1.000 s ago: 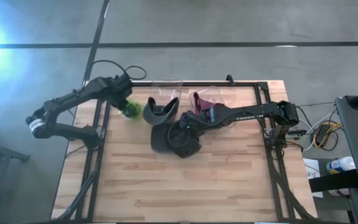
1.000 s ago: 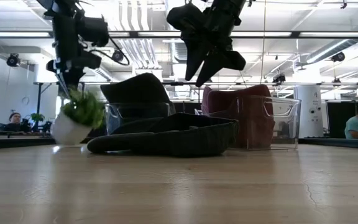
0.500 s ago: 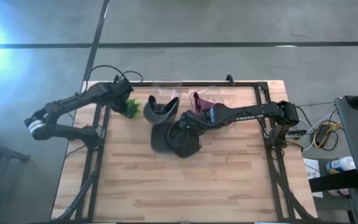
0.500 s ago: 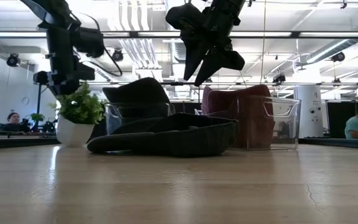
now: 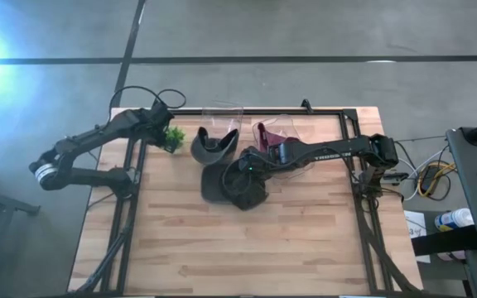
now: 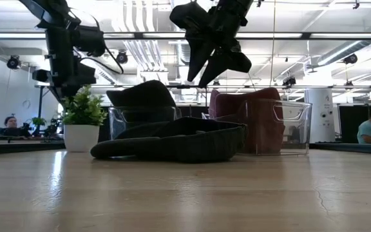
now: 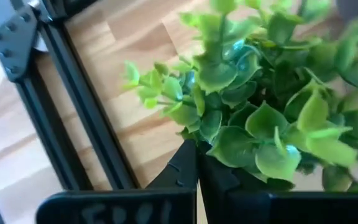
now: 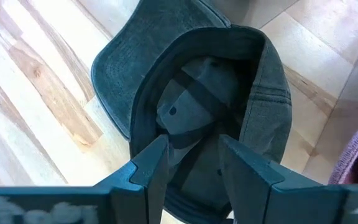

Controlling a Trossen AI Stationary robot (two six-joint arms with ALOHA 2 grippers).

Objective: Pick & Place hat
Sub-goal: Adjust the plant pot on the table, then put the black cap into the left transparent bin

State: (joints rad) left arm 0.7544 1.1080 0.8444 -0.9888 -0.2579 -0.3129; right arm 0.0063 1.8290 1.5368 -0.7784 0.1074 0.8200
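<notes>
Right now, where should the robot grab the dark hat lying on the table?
Probably the rim. The dark hat lies upside down on the table, its hollow facing up. The right gripper hangs open above it, so coming straight down, one finger inside and one outside the raised rim, looks easiest.

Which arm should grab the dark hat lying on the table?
Right. The right gripper hangs open directly above the dark hat. The left gripper is off at the potted plant near the table's back left corner.

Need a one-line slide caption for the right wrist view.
Open right gripper poised above the upturned dark cap on the wooden table.
</notes>
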